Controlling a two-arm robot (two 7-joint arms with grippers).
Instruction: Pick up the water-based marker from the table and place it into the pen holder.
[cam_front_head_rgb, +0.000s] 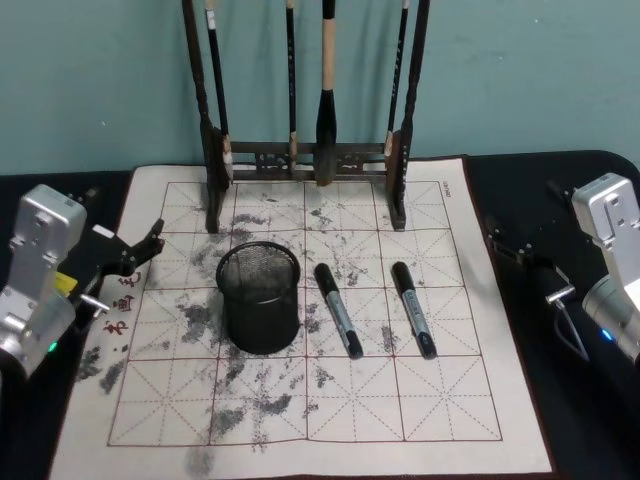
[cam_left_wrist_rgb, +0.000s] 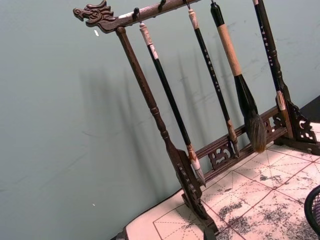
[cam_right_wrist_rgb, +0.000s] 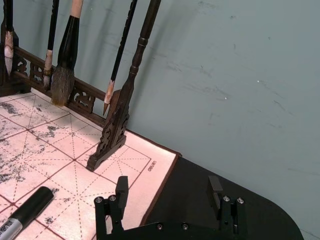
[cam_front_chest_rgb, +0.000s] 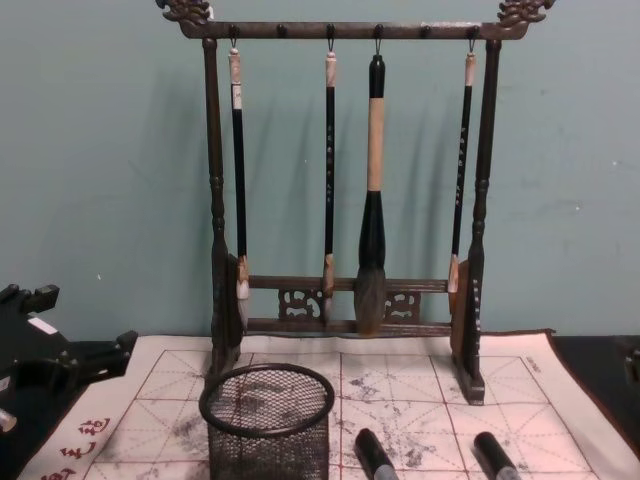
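step: pre-grasp, nothing picked up yet
tools: left tool (cam_front_head_rgb: 128, 265) & right tool (cam_right_wrist_rgb: 168, 186) spread wide, both empty
next: right marker (cam_front_head_rgb: 413, 310) to be gripped mid-barrel, lifted over pen holder (cam_front_head_rgb: 259, 298)

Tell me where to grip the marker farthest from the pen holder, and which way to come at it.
Grip the right-hand marker at mid-barrel, coming straight down with the open right tool. It lies flat on the mat, so only its top and long sides are free; close across its narrow width. Bare mat separates it from the other marker, probably leaving finger room.
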